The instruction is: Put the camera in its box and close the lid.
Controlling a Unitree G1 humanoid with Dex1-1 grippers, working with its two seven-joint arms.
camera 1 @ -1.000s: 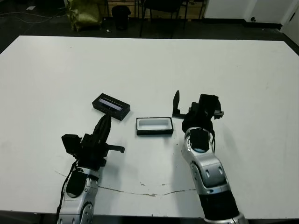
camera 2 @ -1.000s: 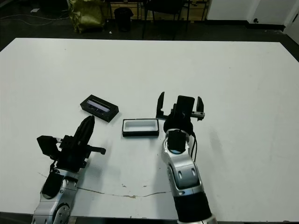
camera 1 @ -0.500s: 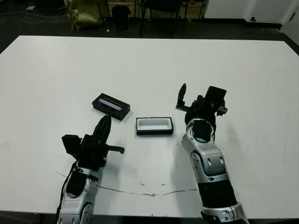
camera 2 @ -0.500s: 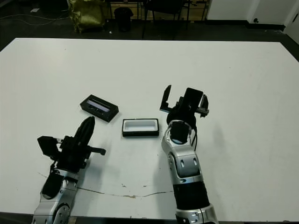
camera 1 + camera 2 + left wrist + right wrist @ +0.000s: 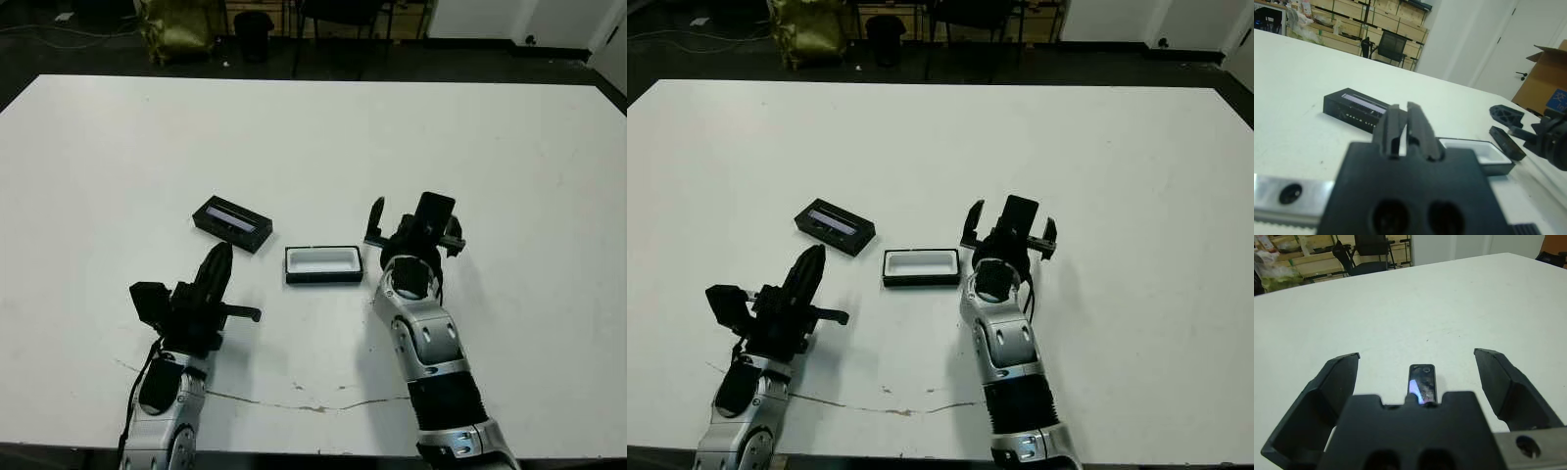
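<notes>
The white table [image 5: 313,127] carries a thin crack near its front edge, and dark floor with chairs lies beyond. The box [image 5: 323,264] sits open mid-table, the lid [image 5: 232,222] just left-behind it. The camera [image 5: 1421,383] lies between the spread fingers of the right gripper [image 5: 409,227], right of the box. The left gripper [image 5: 217,270], left-front of the box, is clenched empty.

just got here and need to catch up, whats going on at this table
A two-armed robot is packing a camera into its box. The right hand is open, its fingers spread on either side of the small black camera lying on the table; it is not gripped yet. The box sits open and empty just to that hand's left, and the lid lies apart from it, further left. The left hand is shut and holds nothing, near the table's front edge.
</notes>
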